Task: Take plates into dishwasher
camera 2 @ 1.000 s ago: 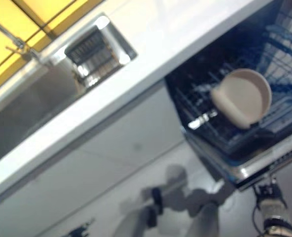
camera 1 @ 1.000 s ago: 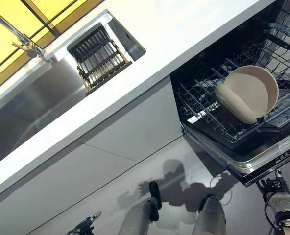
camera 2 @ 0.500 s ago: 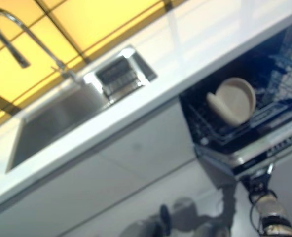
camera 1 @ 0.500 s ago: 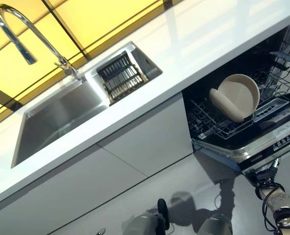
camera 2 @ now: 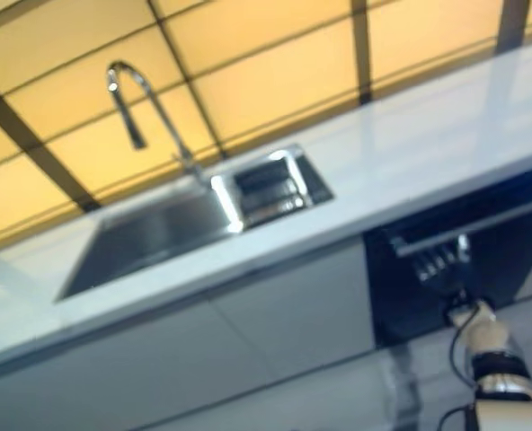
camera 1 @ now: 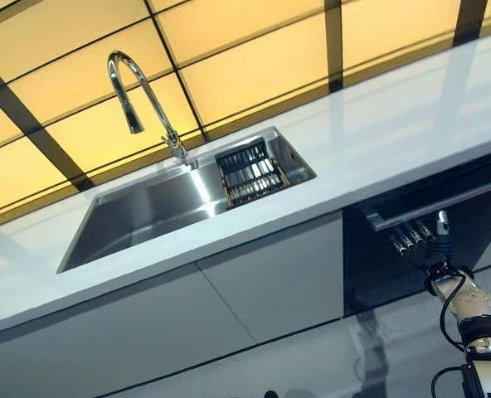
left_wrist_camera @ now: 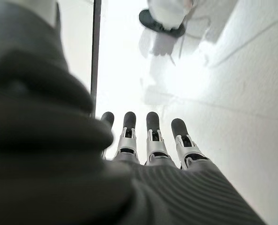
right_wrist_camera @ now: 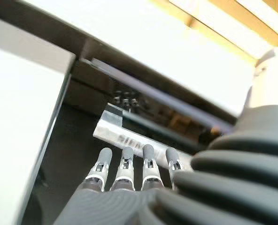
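Note:
No plate shows in any view. The dark dishwasher door [camera 1: 378,269] stands almost upright under the white counter [camera 1: 378,141], with its silver handle bar [camera 1: 432,206] near the top. My right hand [camera 1: 441,274] is open, its straight fingers [camera 1: 411,239] against the door's front just below the bar. The right wrist view shows these fingers [right_wrist_camera: 125,169] pointing at the door's silver top strip [right_wrist_camera: 129,137]. My left hand [left_wrist_camera: 150,143] shows only in the left wrist view, open and empty, hanging above the pale floor.
A steel sink [camera 1: 146,211] with a curved tap [camera 1: 138,91] is set in the counter, left of the dishwasher. A black dish rack [camera 1: 250,170] sits at the sink's right end. White cabinet fronts [camera 1: 229,290] run below. A yellow tiled wall [camera 1: 229,58] stands behind.
The view has swung upward. The dishwasher door has gone from open and flat to almost upright, hiding the rack with the beige plates. My right hand has risen with the door.

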### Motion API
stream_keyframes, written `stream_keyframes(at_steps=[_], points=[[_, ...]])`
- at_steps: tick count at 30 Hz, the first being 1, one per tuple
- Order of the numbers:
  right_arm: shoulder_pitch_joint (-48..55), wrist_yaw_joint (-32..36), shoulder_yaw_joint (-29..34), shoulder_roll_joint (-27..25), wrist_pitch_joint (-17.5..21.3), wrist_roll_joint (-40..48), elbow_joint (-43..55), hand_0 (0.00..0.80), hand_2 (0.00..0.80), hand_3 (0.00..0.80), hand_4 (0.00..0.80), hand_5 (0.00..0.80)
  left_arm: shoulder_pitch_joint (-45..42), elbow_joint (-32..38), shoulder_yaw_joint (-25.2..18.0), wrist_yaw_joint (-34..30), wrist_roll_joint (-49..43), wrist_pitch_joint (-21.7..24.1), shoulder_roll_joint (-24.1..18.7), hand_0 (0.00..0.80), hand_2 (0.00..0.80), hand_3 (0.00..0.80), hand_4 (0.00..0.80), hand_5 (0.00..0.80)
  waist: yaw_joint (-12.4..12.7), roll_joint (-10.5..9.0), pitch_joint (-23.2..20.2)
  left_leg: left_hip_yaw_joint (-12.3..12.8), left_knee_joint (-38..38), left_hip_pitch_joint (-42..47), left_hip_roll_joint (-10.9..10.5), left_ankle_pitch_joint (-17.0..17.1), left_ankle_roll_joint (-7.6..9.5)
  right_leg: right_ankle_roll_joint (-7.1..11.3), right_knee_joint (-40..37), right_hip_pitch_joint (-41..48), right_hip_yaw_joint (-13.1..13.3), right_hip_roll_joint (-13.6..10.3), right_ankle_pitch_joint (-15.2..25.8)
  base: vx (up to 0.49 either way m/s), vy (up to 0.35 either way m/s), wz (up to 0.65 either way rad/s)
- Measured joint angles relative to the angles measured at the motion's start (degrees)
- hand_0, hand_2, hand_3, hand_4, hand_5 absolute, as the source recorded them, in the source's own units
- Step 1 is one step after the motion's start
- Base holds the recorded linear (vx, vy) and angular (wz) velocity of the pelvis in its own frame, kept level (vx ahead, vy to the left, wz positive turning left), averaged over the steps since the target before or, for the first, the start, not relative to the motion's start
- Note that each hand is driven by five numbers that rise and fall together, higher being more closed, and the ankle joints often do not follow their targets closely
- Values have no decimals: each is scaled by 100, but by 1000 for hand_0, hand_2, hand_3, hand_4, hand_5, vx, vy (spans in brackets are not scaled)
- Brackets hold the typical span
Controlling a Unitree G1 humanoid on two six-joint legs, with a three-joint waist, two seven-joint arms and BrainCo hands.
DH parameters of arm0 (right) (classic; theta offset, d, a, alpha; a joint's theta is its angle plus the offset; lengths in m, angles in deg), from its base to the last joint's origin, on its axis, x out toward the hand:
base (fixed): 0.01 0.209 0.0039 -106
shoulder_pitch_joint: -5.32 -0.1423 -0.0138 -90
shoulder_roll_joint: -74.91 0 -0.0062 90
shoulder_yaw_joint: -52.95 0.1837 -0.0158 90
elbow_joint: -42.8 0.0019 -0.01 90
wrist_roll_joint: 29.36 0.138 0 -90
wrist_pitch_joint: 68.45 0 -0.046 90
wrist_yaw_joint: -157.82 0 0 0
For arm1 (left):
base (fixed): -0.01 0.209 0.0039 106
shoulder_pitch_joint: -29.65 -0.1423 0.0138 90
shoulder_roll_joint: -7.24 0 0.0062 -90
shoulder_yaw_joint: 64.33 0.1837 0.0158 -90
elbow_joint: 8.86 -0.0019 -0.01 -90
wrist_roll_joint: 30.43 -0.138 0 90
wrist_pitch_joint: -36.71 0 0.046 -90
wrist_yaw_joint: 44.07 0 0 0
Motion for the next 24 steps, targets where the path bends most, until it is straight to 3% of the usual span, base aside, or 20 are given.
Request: stream_keyframes(at_steps=[3,9,12,17,21,22,23,24], points=[[-3,133,-126,-103,-259,-1367,-580,0,0,0,0,0,82,-147,0,-3,-59,118,-181,0,0,0,0,0,21,-295,-179,2,-142,-14,115,38,-55,-32,-252,20,11,189,59,-37,-42,1],[376,521,-825,-237,-439,-3710,-1003,0,0,0,0,0,434,-232,-1,19,-93,133,-525,0,0,0,0,0,-13,-536,-285,3,-369,-124,382,117,-151,-101,-843,29,13,604,346,-54,-81,-5],[980,645,-931,-171,-406,-4449,-1076,0,0,0,0,0,755,-233,1,115,-93,143,-613,0,0,0,0,0,-49,-674,-370,-242,-372,-246,407,172,-196,-148,-1157,185,92,838,370,-52,-247,42],[1617,442,-933,562,113,-5019,-1261,0,0,0,0,0,782,-264,-128,270,-100,171,-583,0,0,0,0,0,24,-959,-423,-316,-385,-340,553,274,-77,-292,-1589,378,-21,1134,451,-93,-181,21],[2104,103,-947,1094,437,-4928,-1331,0,0,0,0,0,989,-260,-117,277,-461,124,-454,0,0,0,0,0,115,-1003,-410,-224,-423,-583,587,502,153,-432,-1858,398,-363,1228,561,-91,59,42],[2281,1,-946,1269,520,-4746,-1337,0,0,0,0,0,1046,-261,-102,248,-796,72,-436,0,0,0,0,0,126,-1075,-380,8,-141,-733,520,427,101,-444,-1884,403,-490,1151,573,-83,228,33],[2390,-110,-959,1489,645,-4587,-1340,0,0,0,0,0,1027,-268,3,201,-1209,30,-441,0,0,0,0,0,135,-1169,-358,200,460,-851,374,-43,144,-409,-1878,416,-548,987,594,-107,335,19],[2506,-189,-1011,1626,764,-4496,-1329,0,0,0,0,0,1013,-283,176,156,-1579,-12,-442,0,0,0,0,0,92,-1183,-363,366,555,-742,260,-199,189,-360,-1904,429,-549,906,623,-106,319,11]])
